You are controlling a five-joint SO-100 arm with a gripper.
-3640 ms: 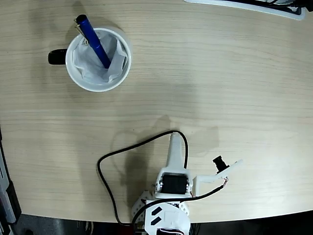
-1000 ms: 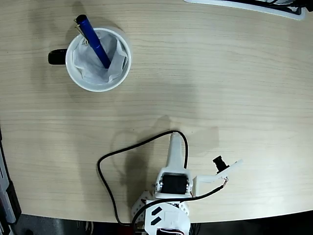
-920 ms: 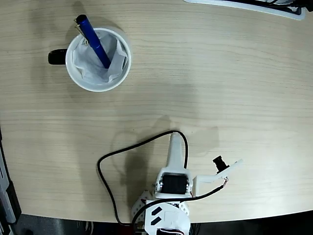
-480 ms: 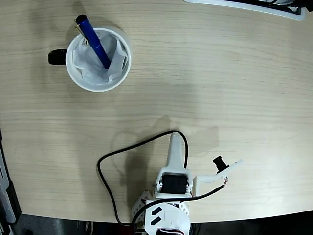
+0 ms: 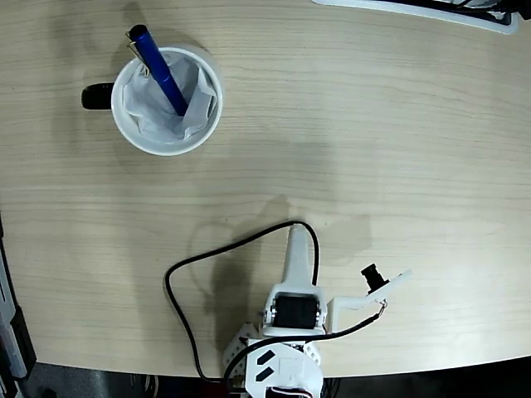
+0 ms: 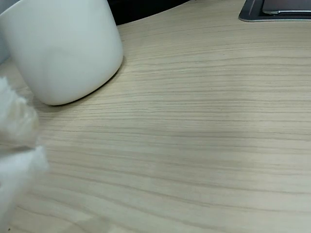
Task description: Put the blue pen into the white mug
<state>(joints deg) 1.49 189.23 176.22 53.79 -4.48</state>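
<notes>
Item 1. White mug (image 5: 167,101): round, white, black handle (image 5: 97,97) pointing to the left in the fixed view. Stands upright on the desk (image 5: 373,141) in the upper left of that view. Lined inside with crumpled white paper or cloth (image 5: 191,104). In the wrist view its plain white wall (image 6: 63,48) fills the upper left corner.

Item 2. Blue pen (image 5: 158,70): slim, glossy royal blue, gold clip near its upper end. Stands inside the white mug, leaning; lower end sunk in the lining, upper end poking out over the rim at the top left in the fixed view.

Item 3. Arm (image 5: 292,323): white, folded at the bottom edge of the fixed view, well apart from the mug. Black cable (image 5: 195,265) loops from its base over the desk.

Item 4. Hand (image 5: 296,249): a narrow white tip pointing up the fixed view, holding nothing; fingers seem pressed together, but whether fully clenched I cannot tell. A blurred white shape (image 6: 17,150) sits at the left edge of the wrist view.

Item 5. Desk: pale wood grain. A flat grey-edged object (image 6: 274,9) lies at the upper right of the wrist view.
</notes>
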